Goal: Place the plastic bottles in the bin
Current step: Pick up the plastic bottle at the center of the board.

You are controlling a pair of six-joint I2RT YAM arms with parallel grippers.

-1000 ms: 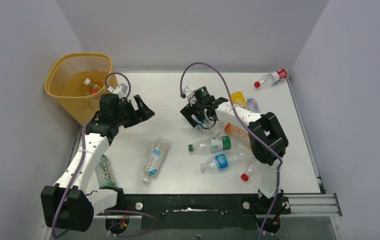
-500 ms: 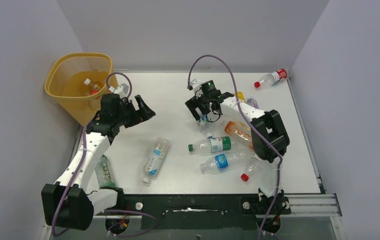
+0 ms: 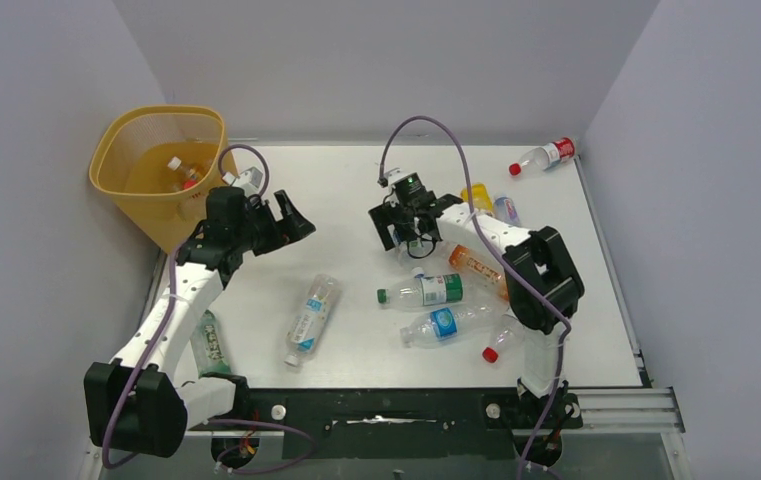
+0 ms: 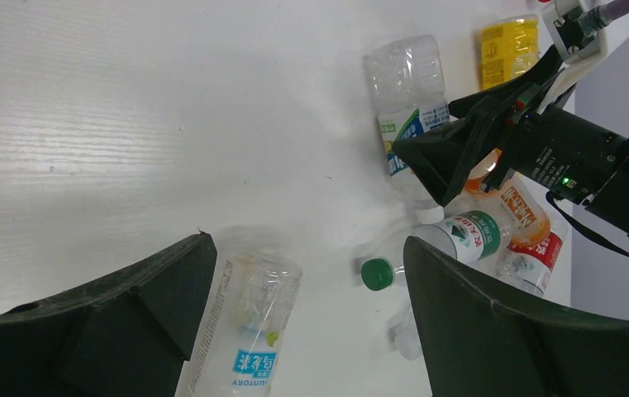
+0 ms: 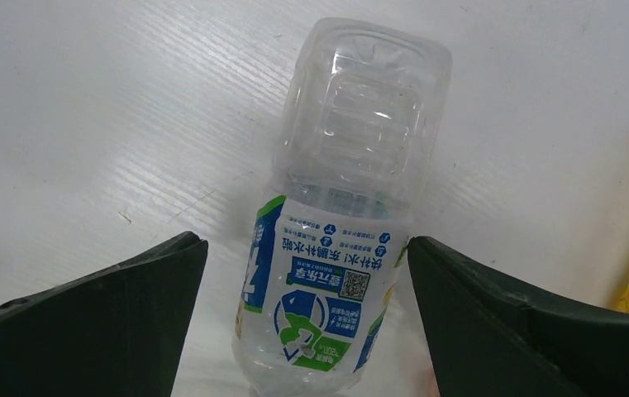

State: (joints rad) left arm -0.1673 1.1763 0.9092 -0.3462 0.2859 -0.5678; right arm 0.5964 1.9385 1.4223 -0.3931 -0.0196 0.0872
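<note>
Right gripper [image 5: 304, 248] stands spread wide and holds nothing, its two fingers set either side of a clear bottle with a green and blue label [image 5: 327, 273] that lies flat on the table [image 3: 356, 180]. Over the last second this gripper has drawn back toward the far side of the table and then settled again above the same bottle, with the jaws no narrower than before. I read that as a correction of its line rather than a grasp, so the pick is not yet made and this bottle counts as still to be moved. In the right wrist view the bottle runs lengthwise up the gap, its squared base pointing away from the camera and its label near the fingertips. Neither finger touches it, and there is bare table on both sides. Closing here would probably catch it across the label. Left gripper [image 4: 307, 242] has hardly shifted. It is also spread and empty, poised above the table just beside the bin [image 3: 161, 212], with another clear bottle [image 4: 249, 331] lying below it. A few bottles already rest inside the bin, which stands at the far left corner, well apart from the right gripper's bottle, so a long carry or a handover seems likely.
</note>
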